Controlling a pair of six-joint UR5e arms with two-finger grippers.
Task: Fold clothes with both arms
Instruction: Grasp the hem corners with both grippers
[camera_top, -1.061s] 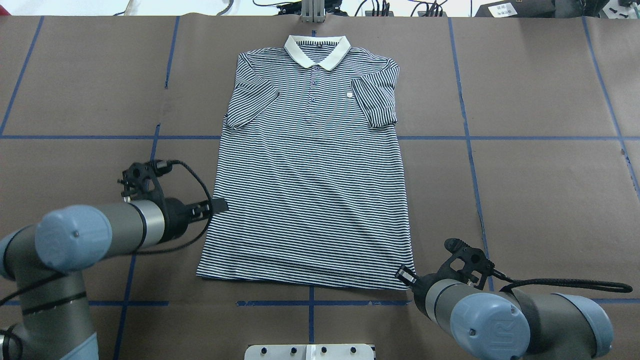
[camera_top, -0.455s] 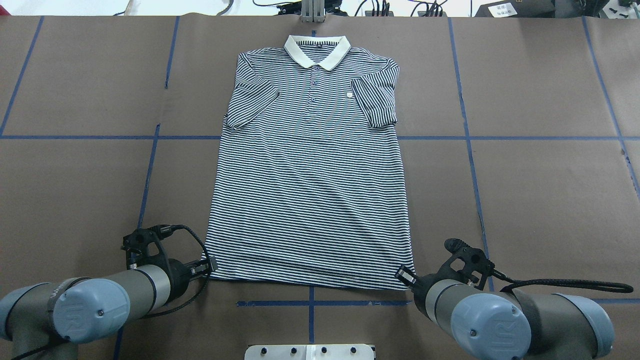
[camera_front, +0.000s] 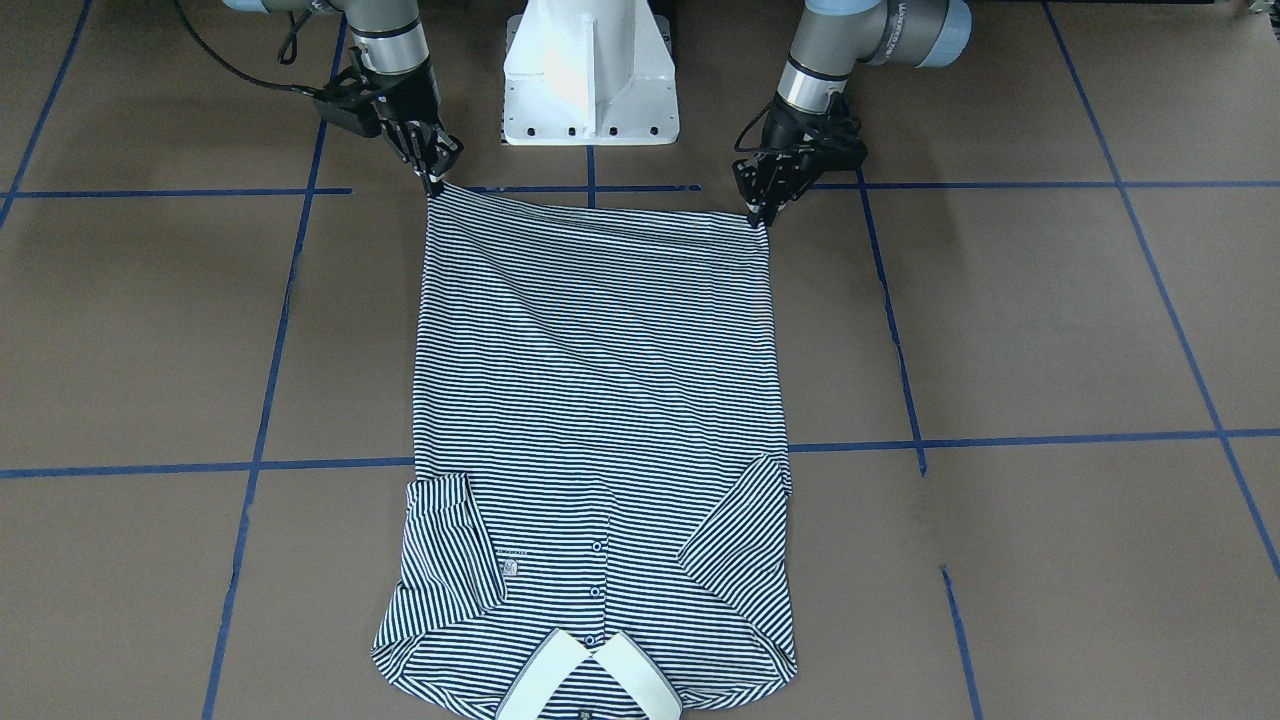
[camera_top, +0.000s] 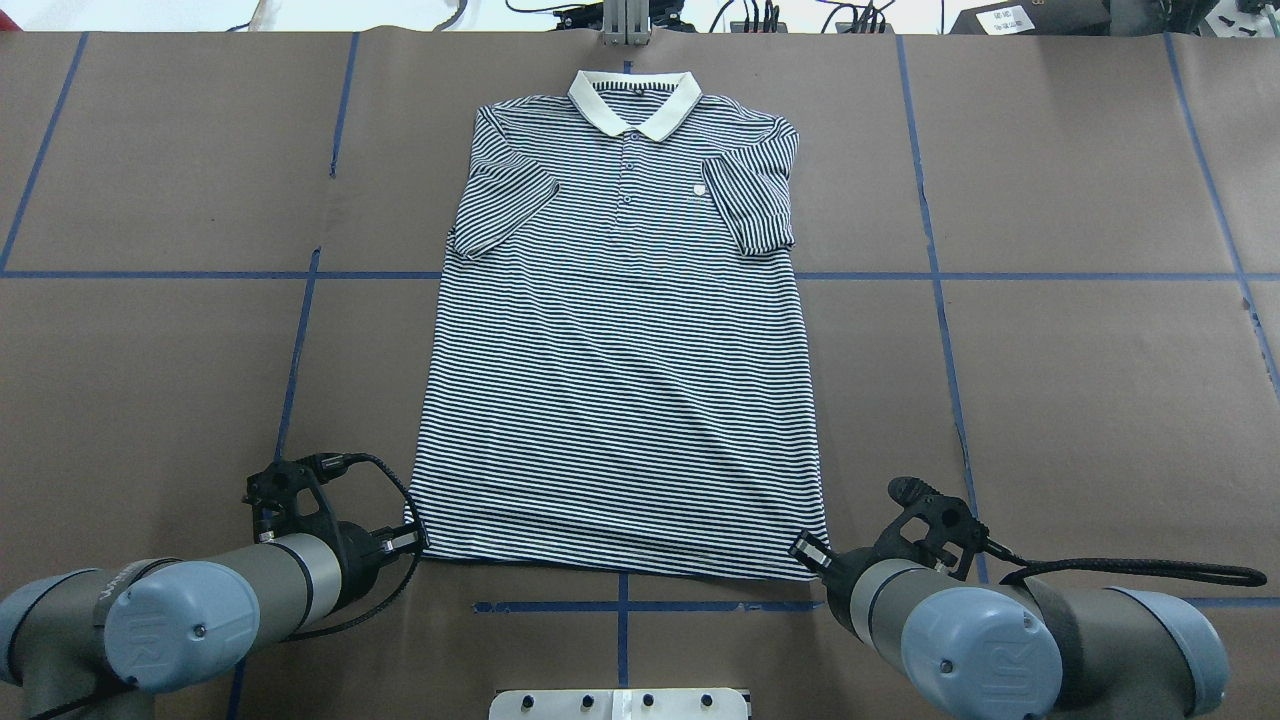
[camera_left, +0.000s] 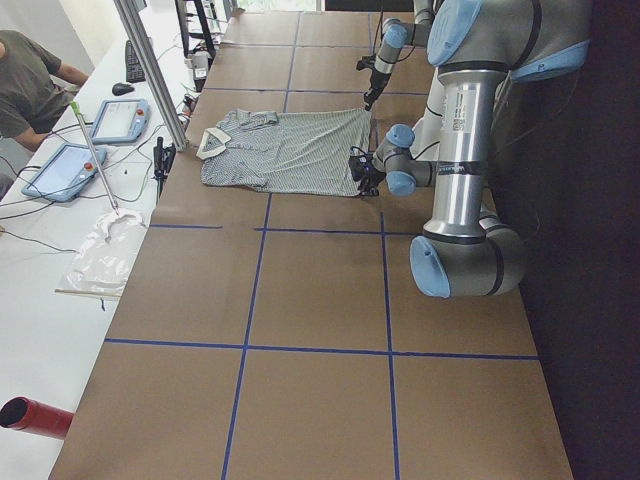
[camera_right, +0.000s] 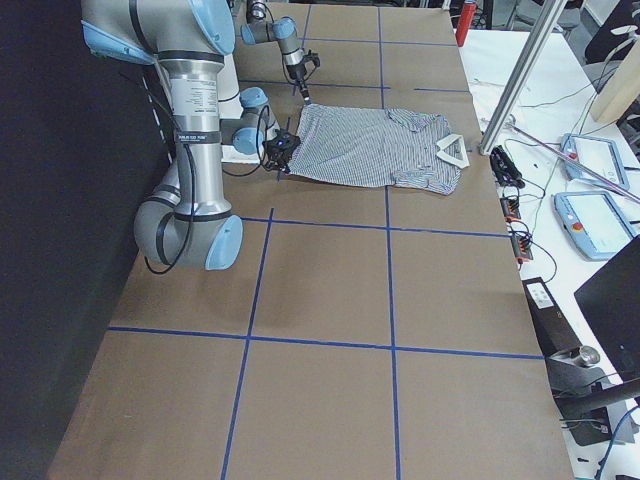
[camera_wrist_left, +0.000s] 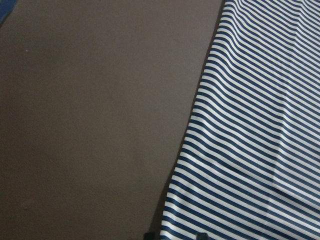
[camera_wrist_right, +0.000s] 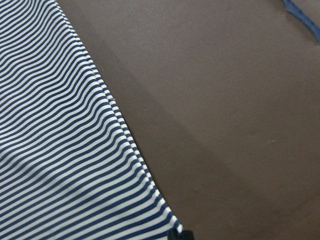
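Light, limp-looking polo shirt (camera_top: 620, 380) on surface (camera_top: 1050, 400); right pincer (camera_front: 434, 183) clenches one hem corner (camera_front: 436, 196), left pincer (camera_front: 757, 215) at the other, cannot tell if clenched

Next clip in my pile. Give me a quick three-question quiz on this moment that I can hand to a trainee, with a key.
1. True or false: both short sleeves of the navy-and-white striped polo shirt lie folded in over its body.
2. Where are the black left end effector and the black right end effector? A. on the chest buttons; B. one at each hem corner; C. on the sleeves.
3. Fill in: the plain white collar lies at the end of the shirt ___ from the robot.

Key: 1 true; 2 B; 3 farthest.
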